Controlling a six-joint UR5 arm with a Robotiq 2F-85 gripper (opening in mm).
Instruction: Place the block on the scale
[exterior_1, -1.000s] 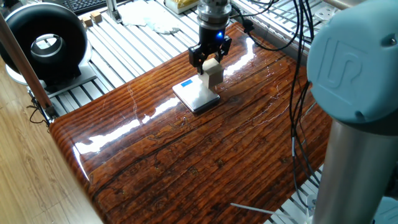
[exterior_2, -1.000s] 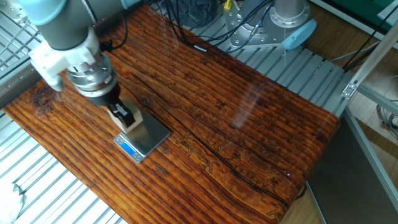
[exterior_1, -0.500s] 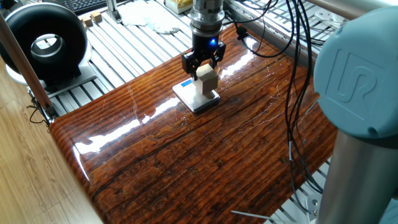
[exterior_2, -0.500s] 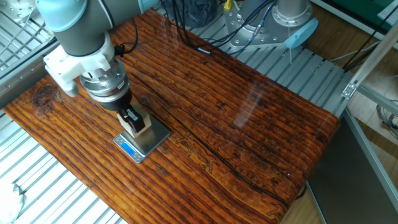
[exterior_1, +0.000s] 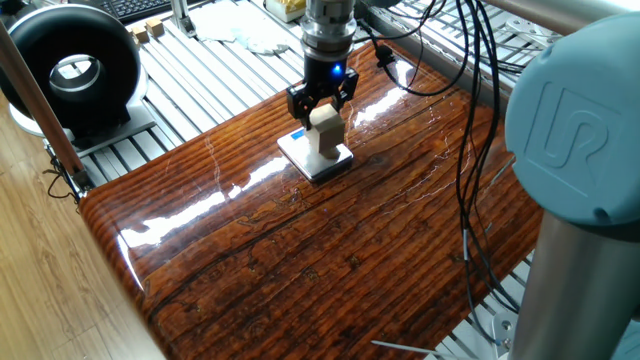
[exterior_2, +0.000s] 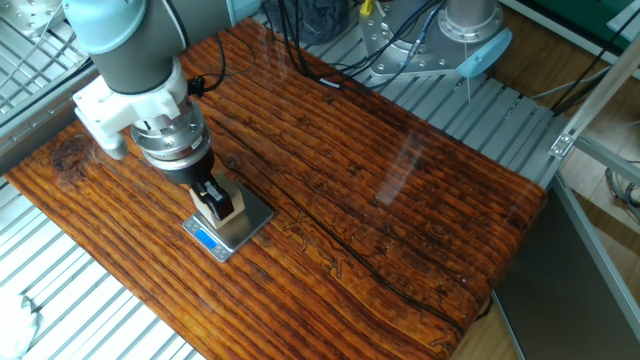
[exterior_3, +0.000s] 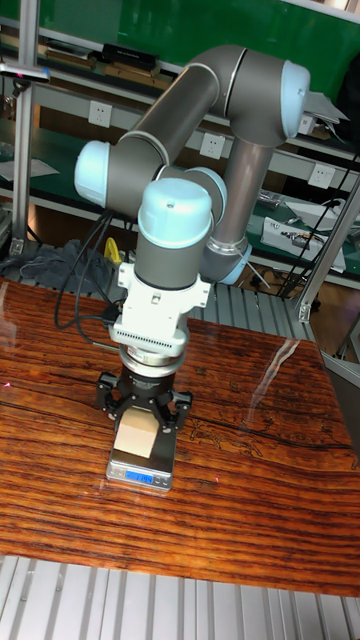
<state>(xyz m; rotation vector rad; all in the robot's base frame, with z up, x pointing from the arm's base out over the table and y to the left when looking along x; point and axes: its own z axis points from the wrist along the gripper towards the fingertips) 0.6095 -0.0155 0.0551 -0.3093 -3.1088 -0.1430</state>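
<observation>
The block (exterior_1: 326, 128), a pale beige wooden cube, is held between the fingers of my gripper (exterior_1: 322, 110), which is shut on it. It hangs right over the middle of the scale (exterior_1: 302, 152), a thin white square pad with a blue rectangle at its edge. From the opposite side, the gripper (exterior_2: 214, 197) holds the block (exterior_2: 224, 208) over the scale (exterior_2: 250, 218). In the tall view the block (exterior_3: 135, 438) sits just at the scale (exterior_3: 140, 472); whether they touch I cannot tell. The gripper (exterior_3: 139, 422) straddles the cube.
The scale lies on a glossy dark wooden tabletop (exterior_1: 330, 250). A black round device (exterior_1: 68, 62) stands at the left on aluminium rails. A keyboard (exterior_1: 140, 8) and white cloth (exterior_1: 240, 30) lie behind. Cables (exterior_1: 470, 120) hang at the right.
The gripper has carried the block leftward from the scale's far edge to over its middle. It stays shut on the block.
</observation>
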